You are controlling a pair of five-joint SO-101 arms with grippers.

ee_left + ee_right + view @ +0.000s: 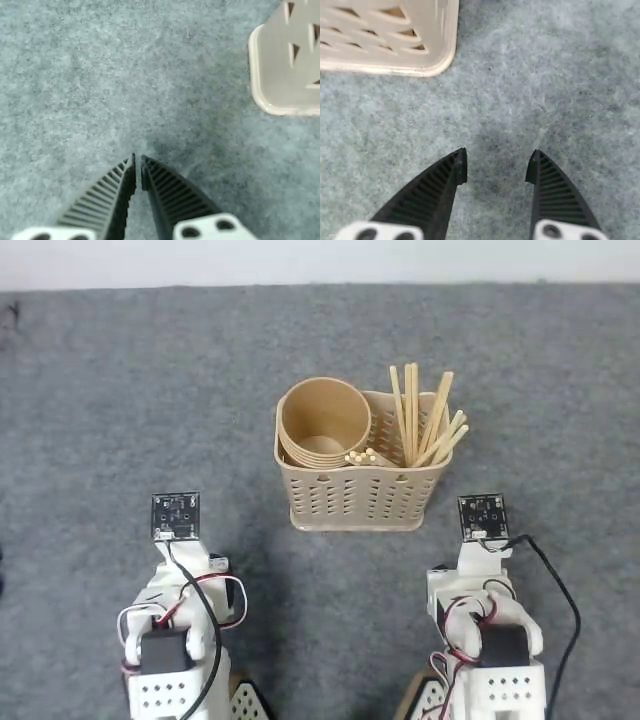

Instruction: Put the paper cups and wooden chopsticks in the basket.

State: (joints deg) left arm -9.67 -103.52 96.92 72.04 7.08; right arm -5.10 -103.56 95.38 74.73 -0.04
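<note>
Wooden chopsticks (420, 420) and paper cups (322, 420) fill the basket (360, 500); wrist views show left tool (138, 160) clenched, right tool (497, 162) released.

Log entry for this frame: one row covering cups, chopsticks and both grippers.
paper cups: stacked in basket | chopsticks: standing in basket | left gripper: shut, empty, above grey mat | right gripper: open, empty, above grey mat

The basket (355, 492) stands on the grey carpet (120, 390), with stacked paper cups (322, 420) in its left half and wooden chopsticks (425, 420) leaning in its right. The left arm (178, 590) and right arm (482, 605) sit nearer, one on each side.
</note>
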